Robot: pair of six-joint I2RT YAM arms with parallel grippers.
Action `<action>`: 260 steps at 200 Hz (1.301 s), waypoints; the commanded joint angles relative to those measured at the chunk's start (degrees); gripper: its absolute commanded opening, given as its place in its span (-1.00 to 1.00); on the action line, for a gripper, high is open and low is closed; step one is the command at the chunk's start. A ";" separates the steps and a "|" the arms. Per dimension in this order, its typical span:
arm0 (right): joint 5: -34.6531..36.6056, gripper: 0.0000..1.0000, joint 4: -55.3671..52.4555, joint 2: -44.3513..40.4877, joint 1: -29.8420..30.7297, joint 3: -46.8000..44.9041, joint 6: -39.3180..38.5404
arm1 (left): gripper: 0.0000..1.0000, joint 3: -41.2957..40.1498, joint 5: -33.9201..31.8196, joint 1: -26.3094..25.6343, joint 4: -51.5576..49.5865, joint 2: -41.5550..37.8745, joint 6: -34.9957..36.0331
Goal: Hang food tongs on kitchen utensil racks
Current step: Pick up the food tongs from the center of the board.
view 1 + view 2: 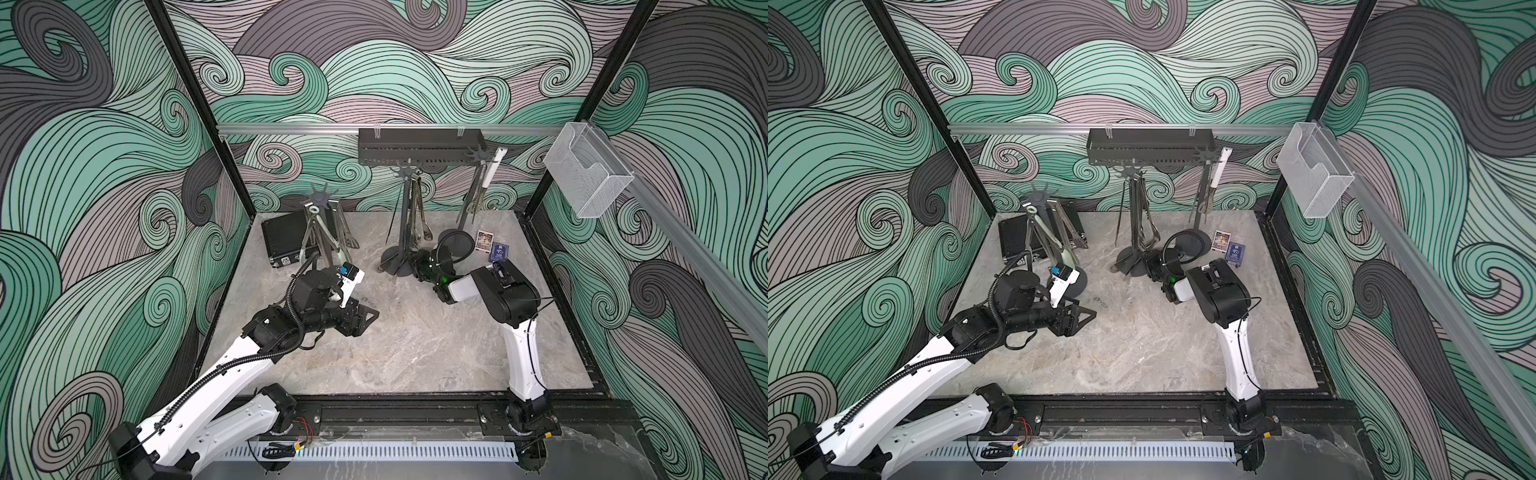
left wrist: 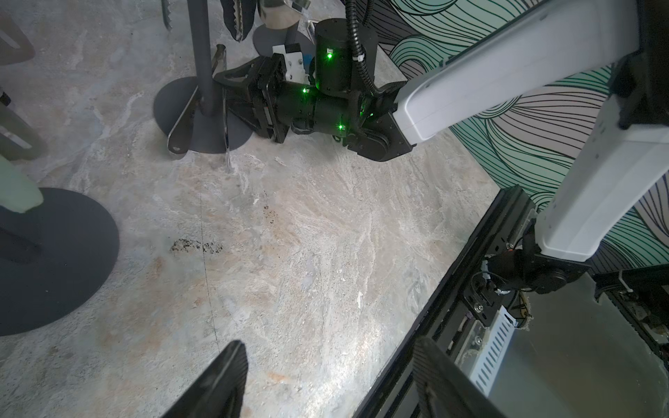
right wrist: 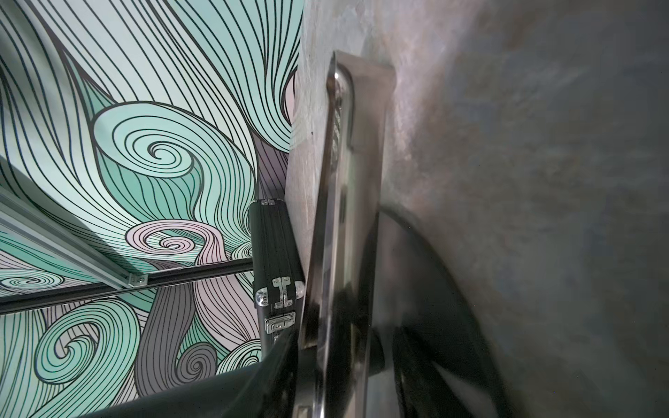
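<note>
step in hand: pickup of a loose pair of steel tongs (image 2: 180, 125), which rest low on the disc foot (image 2: 164, 105) of the middle rack (image 1: 403, 224), against its pole. the right gripper (image 2: 226, 90) is down at that foot with its fingers set around one tong arm; i cannot tell whether they pinch it. the left gripper (image 2: 329, 343) hovers over bare table (image 2: 325, 235), fingers apart and empty. other tongs (image 1: 419, 216) hang on the racks. next, in my judgement: confirm the grip, lift the tongs clear of the pole, then hook them on a free prong.
</note>
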 commanded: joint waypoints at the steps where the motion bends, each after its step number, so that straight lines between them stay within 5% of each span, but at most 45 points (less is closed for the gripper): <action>1: -0.27 -0.12 0.00 2.16 -0.15 0.82 1.60 | 0.46 -0.12 -0.19 0.30 0.73 -1.12 -0.33; 137: 1.62 -0.57 1.09 4.10 -0.17 2.26 2.19 | 0.45 -0.29 -0.10 0.29 1.07 -0.75 -0.33; 260: 6.84 -0.61 3.53 4.35 -0.21 3.69 2.08 | 0.46 -0.46 0.25 0.31 1.33 -0.60 -0.25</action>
